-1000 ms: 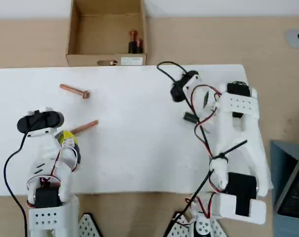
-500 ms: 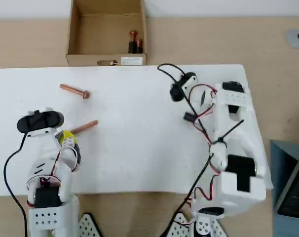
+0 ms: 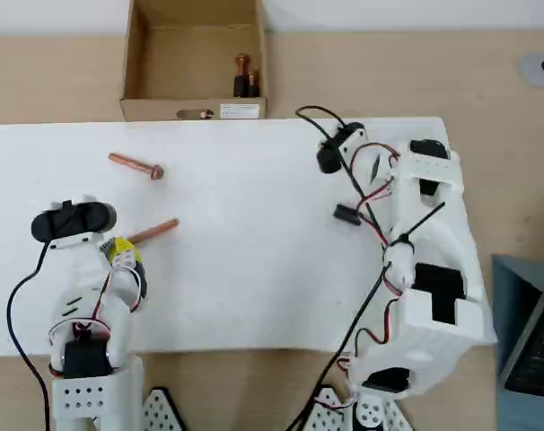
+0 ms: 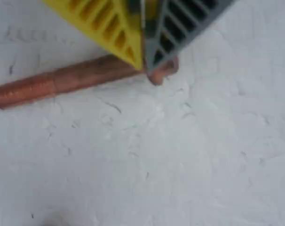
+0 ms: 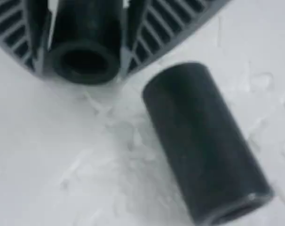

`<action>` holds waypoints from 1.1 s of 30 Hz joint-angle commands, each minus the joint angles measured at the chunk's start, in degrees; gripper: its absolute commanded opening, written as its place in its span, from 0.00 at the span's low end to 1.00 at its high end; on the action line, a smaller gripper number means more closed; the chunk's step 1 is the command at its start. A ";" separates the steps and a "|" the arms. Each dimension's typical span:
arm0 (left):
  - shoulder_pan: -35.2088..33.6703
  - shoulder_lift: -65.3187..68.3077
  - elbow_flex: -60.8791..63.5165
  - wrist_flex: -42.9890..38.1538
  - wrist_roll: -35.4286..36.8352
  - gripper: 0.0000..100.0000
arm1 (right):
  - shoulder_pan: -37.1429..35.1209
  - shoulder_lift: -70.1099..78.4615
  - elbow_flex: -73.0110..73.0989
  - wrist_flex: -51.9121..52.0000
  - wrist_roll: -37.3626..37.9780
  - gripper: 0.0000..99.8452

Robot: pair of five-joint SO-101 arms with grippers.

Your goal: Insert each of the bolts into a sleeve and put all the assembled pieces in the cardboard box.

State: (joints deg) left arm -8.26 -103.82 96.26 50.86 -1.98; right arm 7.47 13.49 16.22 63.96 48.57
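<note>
A copper bolt (image 4: 72,82) lies on the white mat, and my left gripper (image 4: 145,66) is shut with its yellow and grey tips pressed together over the shaft near the head. From above, this bolt (image 3: 157,230) sticks out past the left gripper (image 3: 124,254). A second bolt (image 3: 136,165) lies farther back on the left. My right gripper (image 5: 86,61) is shut on a black sleeve (image 5: 86,56), just above the mat. Another black sleeve (image 5: 206,146) lies loose beside it. The cardboard box (image 3: 133,63) at the back holds assembled pieces (image 3: 245,79).
The right arm (image 3: 429,193) with its loose cables covers the mat's right side. A short copper piece (image 3: 196,114) sits at the box's front wall. A dark grey object (image 3: 528,332) stands at the right edge. The white mat (image 3: 254,260) lies bare between the arms.
The right arm has shifted, its wrist end and cables moving slightly back and to the right and its lower part swinging. The left arm and both loose bolts have stayed put.
</note>
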 commanded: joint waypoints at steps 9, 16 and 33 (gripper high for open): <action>0.09 -0.57 0.70 0.26 -0.18 0.00 | 2.24 0.57 0.04 3.16 -0.26 0.17; 0.09 -0.57 0.70 0.26 -0.18 0.00 | 4.70 0.57 -0.92 5.36 -0.09 0.17; 0.09 -0.57 0.70 0.26 -0.18 0.00 | 6.81 1.01 -1.54 5.98 0.70 0.07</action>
State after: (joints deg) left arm -8.26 -103.82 96.26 50.86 -1.98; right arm 12.40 13.93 14.37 69.14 48.66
